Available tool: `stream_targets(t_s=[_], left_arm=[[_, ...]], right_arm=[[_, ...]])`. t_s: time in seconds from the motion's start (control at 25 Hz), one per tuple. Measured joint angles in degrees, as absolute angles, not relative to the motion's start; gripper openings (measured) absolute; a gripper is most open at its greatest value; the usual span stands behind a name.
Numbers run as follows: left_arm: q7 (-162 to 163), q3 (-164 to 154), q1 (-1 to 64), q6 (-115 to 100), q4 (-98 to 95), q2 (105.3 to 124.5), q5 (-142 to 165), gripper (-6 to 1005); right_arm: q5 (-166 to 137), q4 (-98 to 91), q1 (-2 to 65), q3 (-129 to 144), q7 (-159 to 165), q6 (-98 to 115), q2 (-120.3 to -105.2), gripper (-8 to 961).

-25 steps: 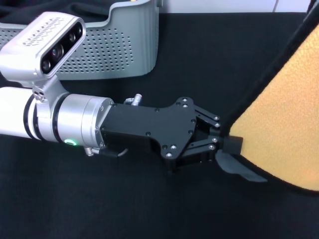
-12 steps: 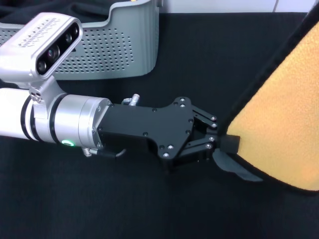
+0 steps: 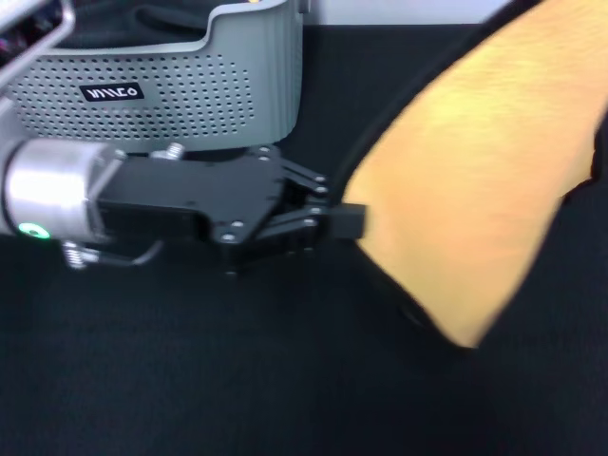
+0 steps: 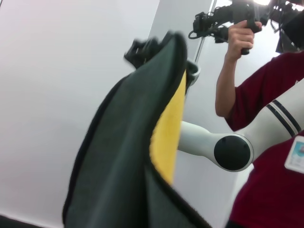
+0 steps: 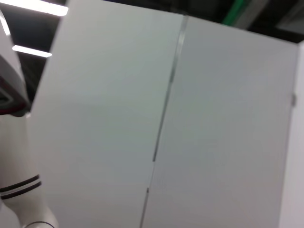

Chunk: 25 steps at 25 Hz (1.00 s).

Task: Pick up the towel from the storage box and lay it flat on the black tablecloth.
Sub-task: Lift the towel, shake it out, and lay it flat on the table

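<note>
The left gripper (image 3: 350, 221) has its jaws pinched tight on the edge of the yellow-orange towel (image 3: 475, 180), which hangs in the air to the right of the jaws, above the black tablecloth (image 3: 237, 380). The grey storage box (image 3: 190, 95) sits just behind the left gripper. The right gripper is only partly in sight.
</note>
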<state>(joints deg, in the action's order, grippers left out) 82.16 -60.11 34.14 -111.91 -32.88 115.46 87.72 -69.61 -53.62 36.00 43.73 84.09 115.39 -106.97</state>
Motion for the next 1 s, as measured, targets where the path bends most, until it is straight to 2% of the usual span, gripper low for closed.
stream_targets(t_s=[0.24, 0.36, 0.68, 0.88, 1.0], left_arm=[[89.15, -60.02, 31.59, -115.72, -42.14, 110.35, 86.52, 38], [91.97, -60.15, 30.53, -116.24, -47.11, 108.16, 86.38, 37], [92.90, -63.48, 26.43, -116.93, -56.72, 102.18, 84.69, 35], [92.95, -68.79, 22.31, -116.94, -61.11, 97.30, 77.68, 34], [93.99, -70.53, 20.18, -116.94, -63.41, 95.24, 74.42, 34]], right_arm=[[-75.48, -51.48, 32.71, 43.95, 84.21, 115.27, -112.19, 5], [-76.92, -51.19, 31.92, 44.92, 84.23, 115.50, -113.76, 5], [-76.33, -50.95, 29.40, 47.68, 86.18, 121.46, -115.67, 5], [-72.30, -47.30, 27.27, 52.46, 86.57, 123.00, -115.55, 5], [-70.04, -46.84, 25.55, 56.65, 86.44, 123.05, -115.71, 5]])
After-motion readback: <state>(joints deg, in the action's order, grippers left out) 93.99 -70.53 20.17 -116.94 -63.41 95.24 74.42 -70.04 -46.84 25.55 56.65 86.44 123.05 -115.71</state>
